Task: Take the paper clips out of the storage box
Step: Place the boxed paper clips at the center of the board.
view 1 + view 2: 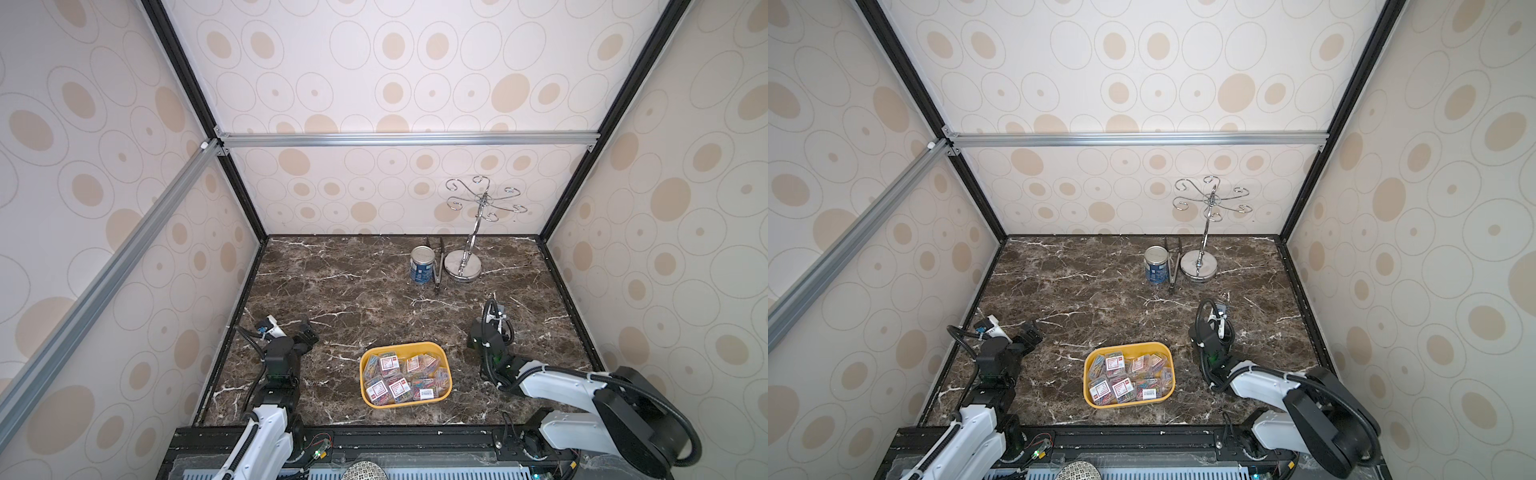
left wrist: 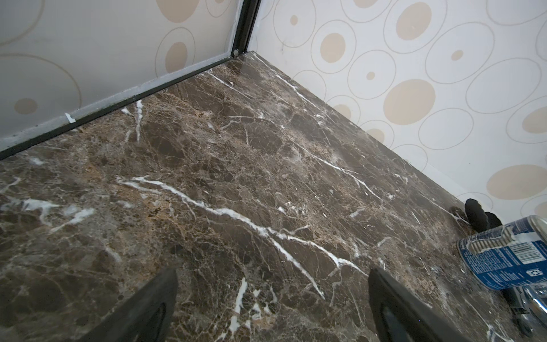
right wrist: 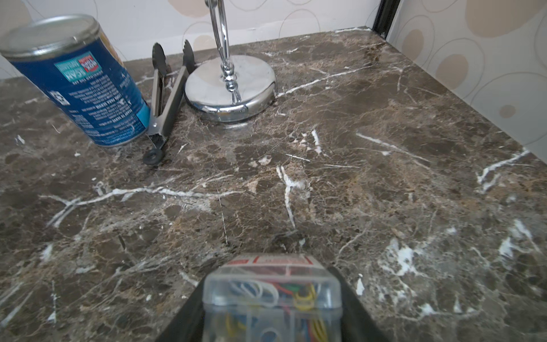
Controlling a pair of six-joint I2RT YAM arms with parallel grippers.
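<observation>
Right gripper is clamped on one clear case of coloured clips, a black finger against each side. It holds the case over bare marble in the right half of the tabletop, between the storage box and the things at the back edge. Left gripper stands wide apart with nothing between its fingers, over bare marble near the left edge.

One yellow storage box sits near the front edge, about midway along it, well apart from both grippers. The rest of the paper clips lie piled inside it. About eight cases show, but they overlap, so an exact count cannot be told. No case lies loose on the tabletop.

Three other things stand close together near the back edge, right of the middle: one blue-labelled tin can, one pair of tongs lying just beside it, and one chrome hook stand whose round base nearly touches the tongs.

The back-left corner, the middle and the strip along the right edge are open.

The surface is dark brown marble with white veins. Pale walls printed with beige ovals close in the left, back and right sides, framed by black and aluminium rails.
</observation>
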